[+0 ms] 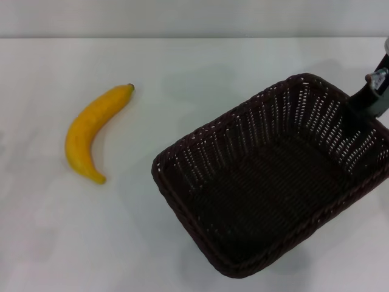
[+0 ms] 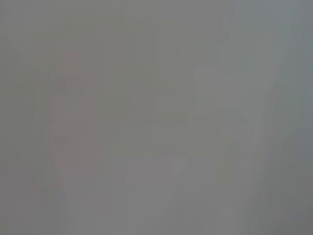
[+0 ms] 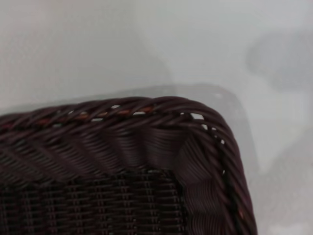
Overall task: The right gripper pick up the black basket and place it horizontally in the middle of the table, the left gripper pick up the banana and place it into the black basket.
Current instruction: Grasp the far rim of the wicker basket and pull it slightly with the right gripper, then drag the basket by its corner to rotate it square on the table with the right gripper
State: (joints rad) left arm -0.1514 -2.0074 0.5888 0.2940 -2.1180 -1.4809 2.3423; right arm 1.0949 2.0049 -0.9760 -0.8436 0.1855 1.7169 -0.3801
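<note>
1. Head view: your right gripper (image 1: 366,100) comes in from the right edge, angled down onto the far right rim of the black basket (image 1: 273,176). Dark jaws sit at the rim; can't tell if they're clamped on it or open. Only the tip of the arm shows.
2. Head view: the basket sits skewed on the table (image 1: 182,67), right of centre, one corner pointing near-left, inside empty. The banana (image 1: 94,131) lies well apart to its left, flat on the table, stem end pointing far-right.
3. Left wrist view: plain grey blur, nothing to make out. Your left gripper isn't seen in any view.
4. Right wrist view: close on a basket corner (image 3: 195,147), braided rim and woven wall, white table (image 3: 195,44) behind. No fingers visible here.
</note>
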